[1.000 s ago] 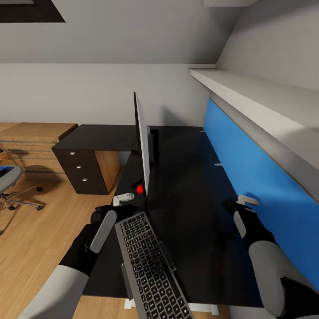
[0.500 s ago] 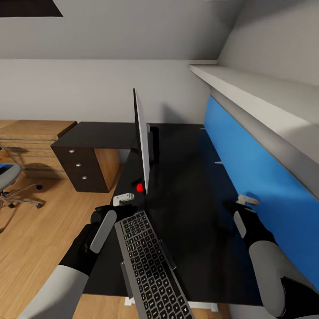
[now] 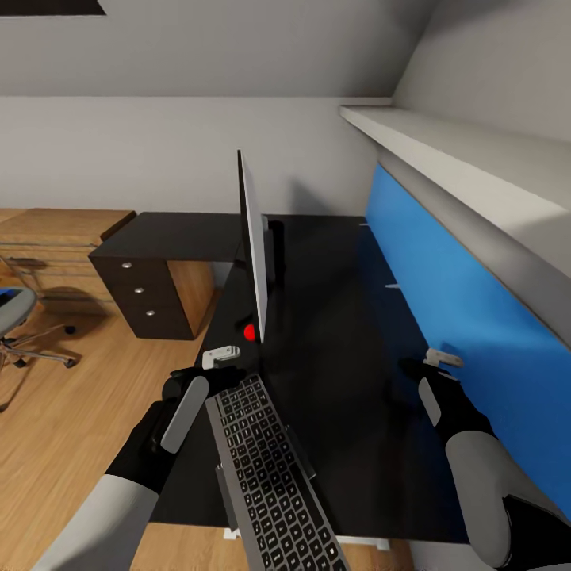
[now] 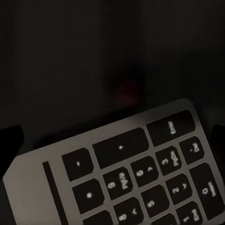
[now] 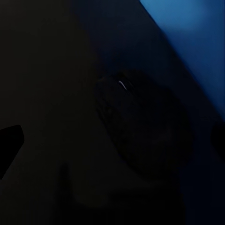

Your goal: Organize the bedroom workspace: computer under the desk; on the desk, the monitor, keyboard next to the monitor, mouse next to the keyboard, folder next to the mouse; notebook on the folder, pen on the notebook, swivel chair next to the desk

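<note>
One black desk [image 3: 333,317] under sloped ceiling | left tool [image 3: 208,374] open over keyboard [image 3: 266,468] | right tool [image 3: 424,366] state unclear

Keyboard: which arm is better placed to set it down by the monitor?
Left. The left hand is at the keyboard, right by the monitor. The right hand is across the desk, over the mouse.
</note>
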Motion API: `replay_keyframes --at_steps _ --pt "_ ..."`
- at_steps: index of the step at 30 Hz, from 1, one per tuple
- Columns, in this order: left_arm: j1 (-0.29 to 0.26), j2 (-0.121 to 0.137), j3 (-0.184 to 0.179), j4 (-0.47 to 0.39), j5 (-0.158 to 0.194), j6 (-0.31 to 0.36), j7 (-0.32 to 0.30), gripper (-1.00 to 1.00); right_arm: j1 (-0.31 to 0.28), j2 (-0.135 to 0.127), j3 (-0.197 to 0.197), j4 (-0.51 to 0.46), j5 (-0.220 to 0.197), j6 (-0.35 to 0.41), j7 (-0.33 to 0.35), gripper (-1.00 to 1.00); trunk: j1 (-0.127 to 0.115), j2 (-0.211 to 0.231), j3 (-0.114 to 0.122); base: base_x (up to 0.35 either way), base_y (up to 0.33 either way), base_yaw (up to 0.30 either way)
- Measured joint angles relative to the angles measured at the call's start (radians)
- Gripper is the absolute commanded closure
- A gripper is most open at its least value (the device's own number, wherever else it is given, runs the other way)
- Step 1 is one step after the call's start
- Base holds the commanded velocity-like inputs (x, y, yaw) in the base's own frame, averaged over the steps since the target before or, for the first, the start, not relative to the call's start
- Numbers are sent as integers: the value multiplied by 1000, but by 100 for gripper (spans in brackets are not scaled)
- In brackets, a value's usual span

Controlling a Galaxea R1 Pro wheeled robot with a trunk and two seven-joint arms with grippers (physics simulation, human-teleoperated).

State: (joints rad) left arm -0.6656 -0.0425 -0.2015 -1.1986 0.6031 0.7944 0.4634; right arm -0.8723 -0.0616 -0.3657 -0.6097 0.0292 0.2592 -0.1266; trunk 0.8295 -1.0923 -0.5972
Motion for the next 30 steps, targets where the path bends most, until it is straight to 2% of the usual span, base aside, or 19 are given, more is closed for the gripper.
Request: replay_keyframes --at_steps 11,16,21,30 --pt "-1 1 0 0 0 0 0 -100 0 -9 0 0 0 0 1 -100 0 0 -9 0 0 0" --pt "-1 -6 14 -17 4 1 -3 -100 -28 -35 -5 27 26 -28 4 -100 0 0 -9 0 0 0" --pt "-1 -7 36 -45 12 2 -3 -100 -28 -9 -3 40 25 -24 0 -100 0 0 -9 0 0 0" --pt "-1 -1 87 -86 55 3 0 -100 9 -6 -1 -11 20 -16 0 -100 0 0 -9 0 0 0"
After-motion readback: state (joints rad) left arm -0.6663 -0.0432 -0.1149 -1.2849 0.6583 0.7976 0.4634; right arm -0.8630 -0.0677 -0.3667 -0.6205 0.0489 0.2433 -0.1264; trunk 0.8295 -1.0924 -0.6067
